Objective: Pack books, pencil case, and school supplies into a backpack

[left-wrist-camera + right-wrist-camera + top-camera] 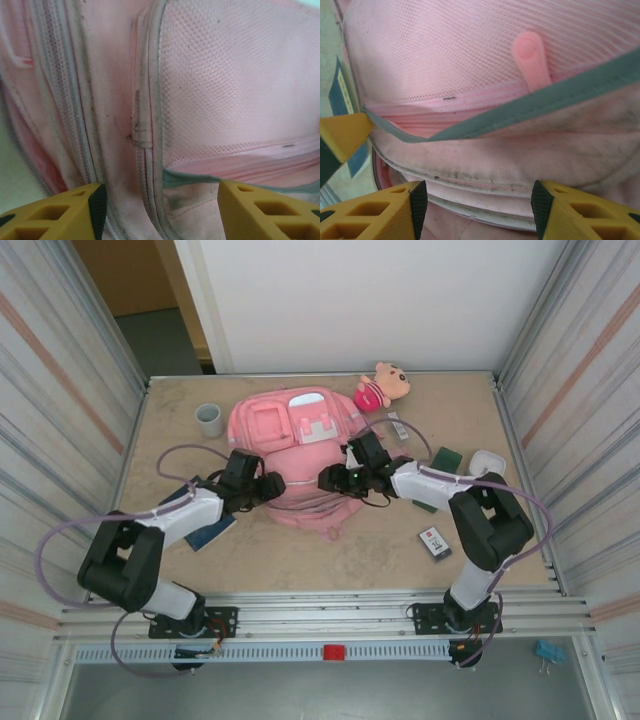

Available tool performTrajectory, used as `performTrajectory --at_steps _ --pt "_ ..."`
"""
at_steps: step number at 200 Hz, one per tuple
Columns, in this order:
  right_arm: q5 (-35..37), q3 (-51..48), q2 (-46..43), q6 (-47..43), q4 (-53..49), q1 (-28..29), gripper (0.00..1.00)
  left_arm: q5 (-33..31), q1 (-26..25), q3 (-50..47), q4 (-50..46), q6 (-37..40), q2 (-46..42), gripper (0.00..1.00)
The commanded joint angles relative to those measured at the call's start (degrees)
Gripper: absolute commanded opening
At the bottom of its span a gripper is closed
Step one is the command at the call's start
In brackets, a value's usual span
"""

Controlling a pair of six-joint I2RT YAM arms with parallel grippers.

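Observation:
The pink backpack (295,440) lies flat in the middle of the table. My left gripper (268,487) is at its near left edge and my right gripper (330,480) at its near right edge, facing each other. In the left wrist view the left gripper (162,215) is open, with a zip seam of the backpack (145,150) running between its fingers. The right gripper (477,210) is open around the backpack's grubby white rim (485,175). A navy-blue book (210,533) lies under the left arm. A black piece with white markings (434,542) and a slim grey stick (398,428) lie to the right.
A grey cup (209,419) stands at the back left and a pink plush doll (380,387) at the back. A white rounded box (487,462) and a dark green flat item (446,458) sit to the right. Metal walls close in both sides.

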Motion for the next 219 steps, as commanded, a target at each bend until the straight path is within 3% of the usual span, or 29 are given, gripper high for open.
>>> performTrajectory --at_steps 1,35,75,118,153,180,219 --pt "2.8 -4.4 -4.0 1.4 -1.9 -0.6 0.59 2.1 -1.8 2.3 3.8 -1.4 3.7 0.61" --pt "6.2 -5.8 -11.6 0.1 -6.0 -0.7 0.60 4.2 -3.7 5.2 6.2 -1.4 7.1 0.62" --pt "11.4 6.5 -14.2 -7.6 -16.7 4.6 0.62 1.7 -2.2 6.7 -3.5 -1.5 -1.5 0.66" --pt "10.3 17.3 -7.9 -9.4 -13.7 12.8 0.64 -3.4 8.3 1.8 -19.2 0.2 -17.9 0.75" --pt "7.7 22.5 -1.3 -9.9 -12.5 14.8 0.64 -2.3 20.4 -3.7 -24.5 1.5 -26.4 0.88" --pt "6.5 24.9 1.3 -10.8 -11.9 14.7 0.64 -1.2 25.7 -6.8 -24.5 2.8 -27.1 0.96" --pt "4.3 25.5 3.4 -10.6 -10.9 14.8 0.65 -0.3 26.3 -9.3 -18.8 4.2 -19.9 0.96"
